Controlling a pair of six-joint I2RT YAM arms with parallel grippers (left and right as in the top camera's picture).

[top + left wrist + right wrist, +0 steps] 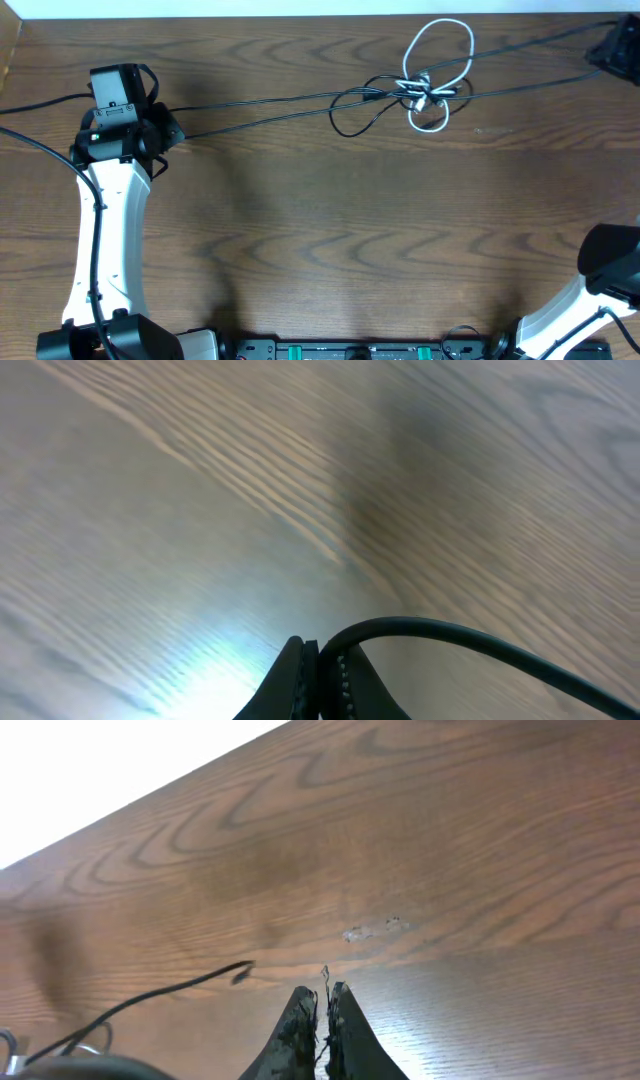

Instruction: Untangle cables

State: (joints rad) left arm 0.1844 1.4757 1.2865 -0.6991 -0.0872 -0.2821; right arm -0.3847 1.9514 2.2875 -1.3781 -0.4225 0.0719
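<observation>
We are partway through the pulling-apart step: the black cable [460,632] is held up in two long, nearly straight strands above the counter [330,230], running from one arm to the other, and the tangle [400,95] is sitting between them, nearer the right end.

The left gripper [170,132] is closed tight, and its wrist view shows the black cable curving out from between the pressed fingers, so we are judging it pinched there. The right gripper [598,58] is also closed at the far right corner. A thin dark strand is poking out at its tips, and we are taking that for the same cable, though that view is not making it certain.

The white cable [425,85] is looping around the black strands at the tangle, well apart from both grippers, with a wide loop reaching toward the far edge.

Next, we are judging that one gripper needs to let go and travel to the white loop, while the other keeps the black cable anchored.
</observation>
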